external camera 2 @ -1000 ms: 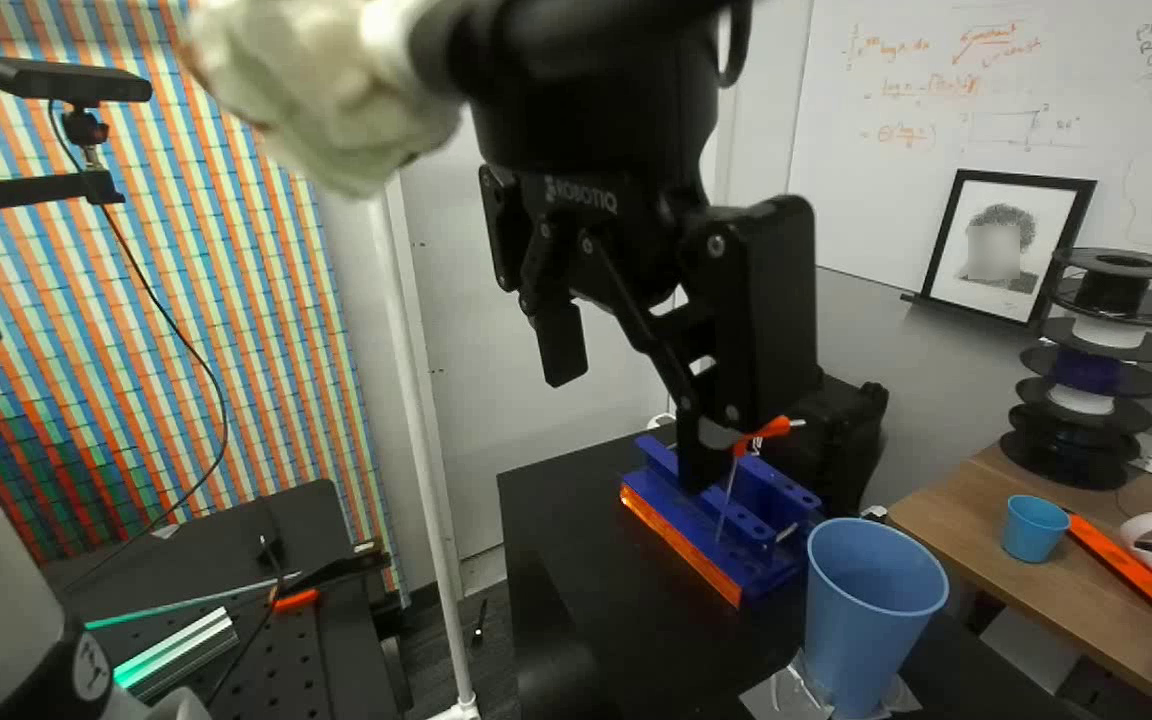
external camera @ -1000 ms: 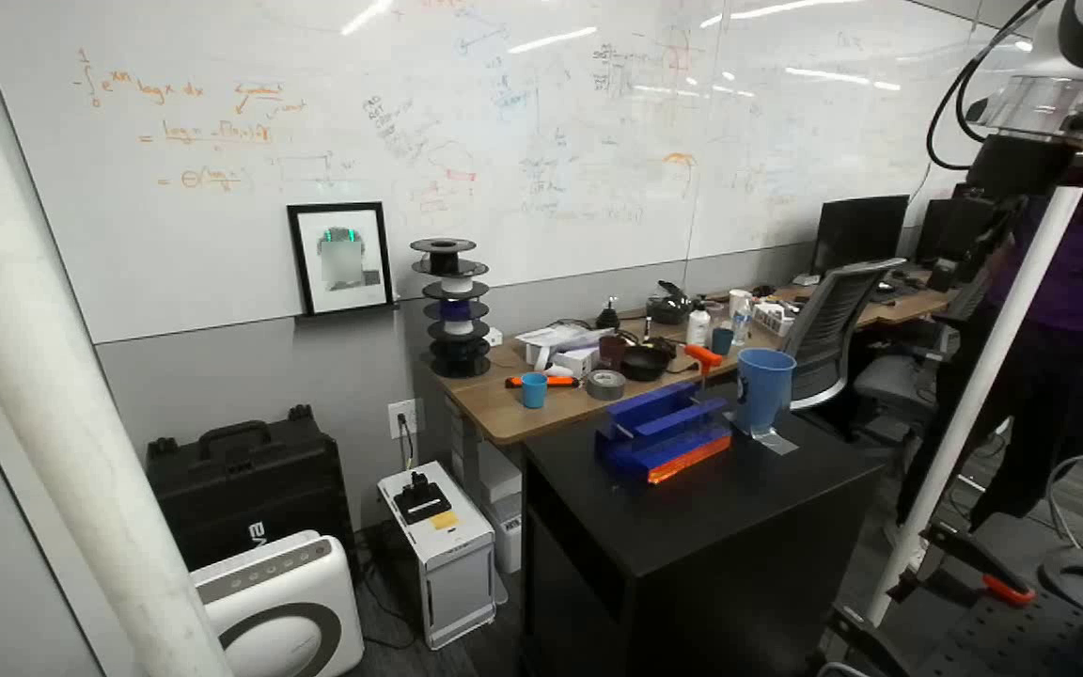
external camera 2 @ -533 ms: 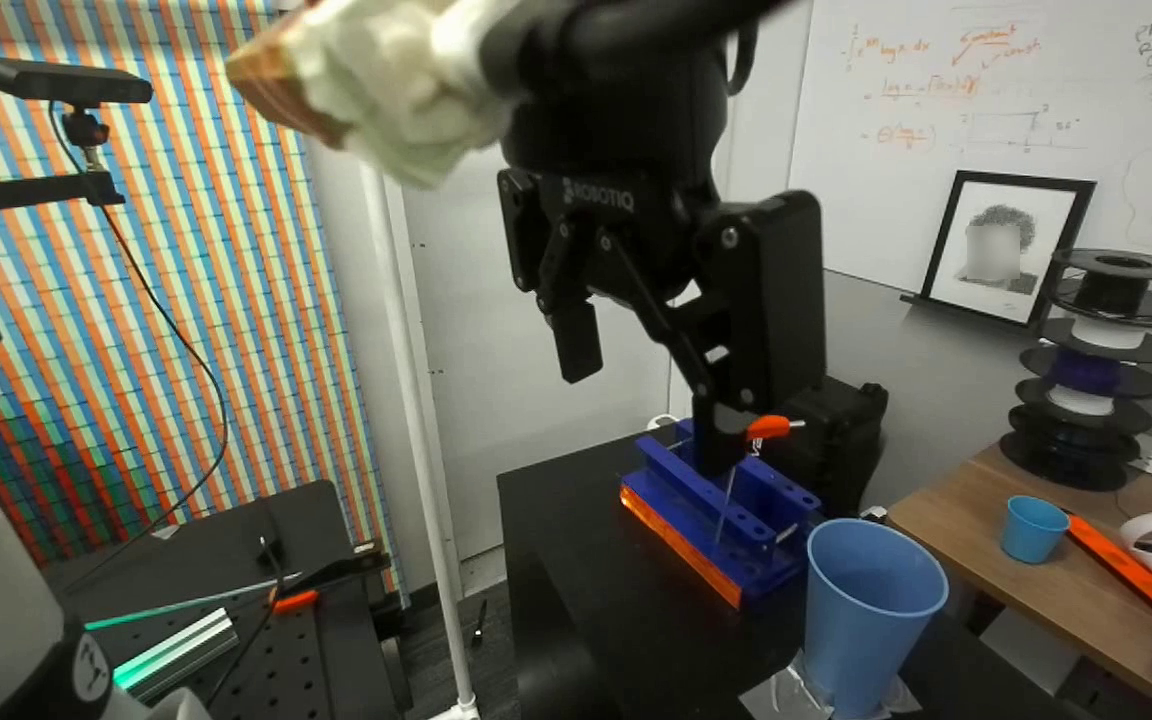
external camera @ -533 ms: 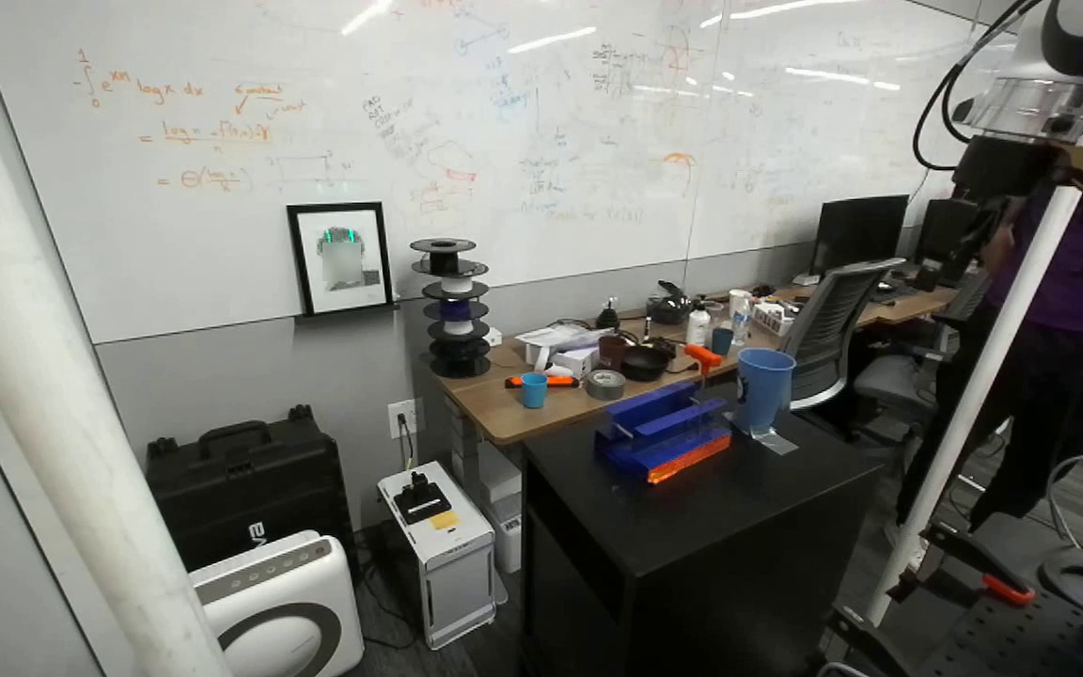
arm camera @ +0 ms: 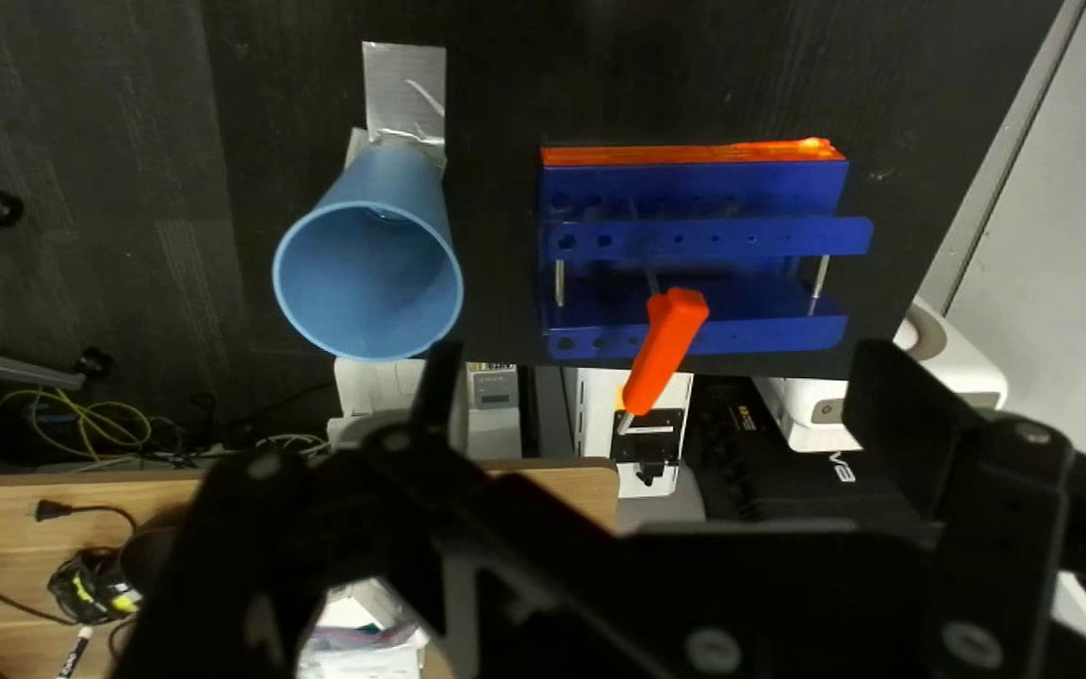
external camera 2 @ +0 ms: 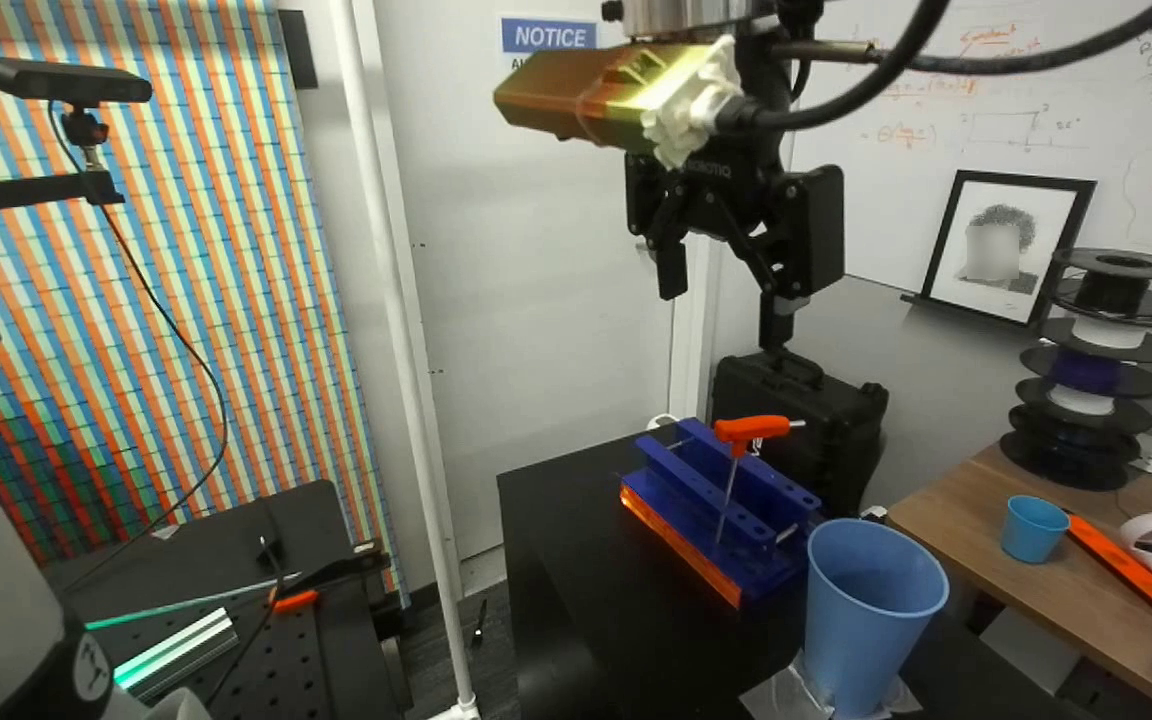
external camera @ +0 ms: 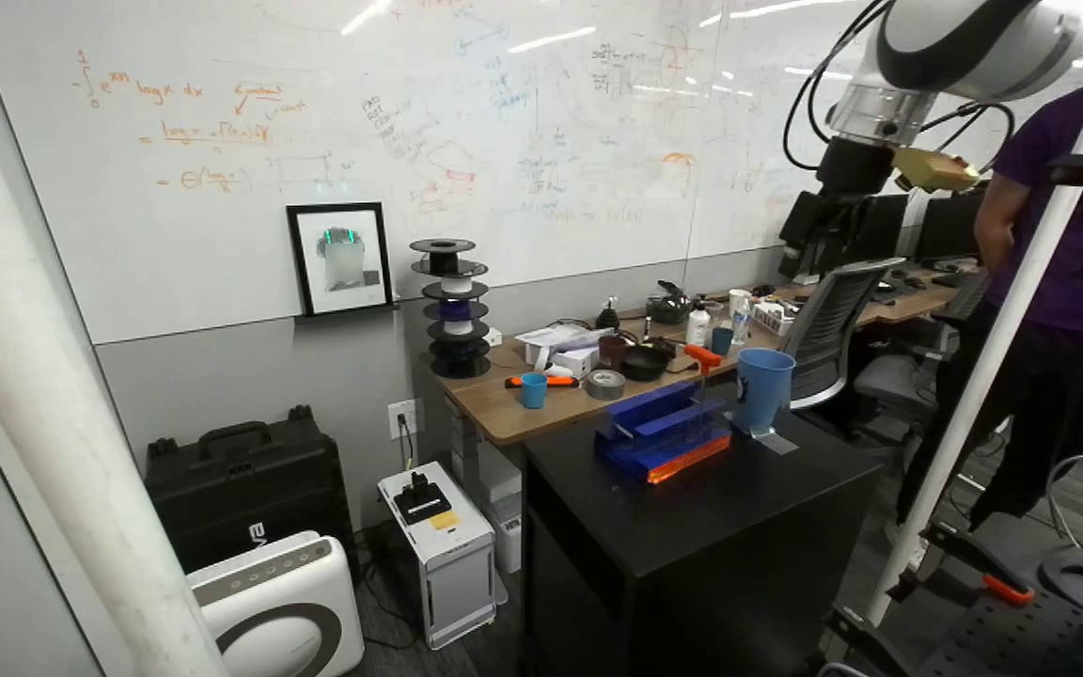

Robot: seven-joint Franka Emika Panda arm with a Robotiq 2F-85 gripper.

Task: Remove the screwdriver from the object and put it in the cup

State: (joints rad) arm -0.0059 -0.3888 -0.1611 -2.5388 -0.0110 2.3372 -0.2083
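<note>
Hanging higher than the dark blue block (arm camera: 769, 189), my gripper (external camera 2: 724, 318) has its two fingers spread wide; in an exterior view they're up & well apart from the screwdriver (external camera 2: 739, 431). That one stands in the block, shank down, orange handle crosswise on top, w/ a slight lean. Block sits on the black cabinet (external camera: 673, 522), its orange edge on the near side in both exterior views. The light blue cup (external camera 2: 851, 640) stands upright beside it, to the right in both exterior views, to the left in the wrist view w/ a gap btwn; silver tape (arm camera: 404, 90) is at its base. Also in the wrist view, the handle lines up approx. midway btwn my fingers, farther down. Far side, in an exterior view: a wooden desk (external camera: 490, 409) w/ a small blue cup (external camera: 533, 393), a tape roll (external camera: 605, 391) & a stack of spools (external camera: 455, 310) at the left end. A whiteboard (external camera: 504, 188) is on the far wall; a person (external camera: 1082, 306) in purple stands at far right.
</note>
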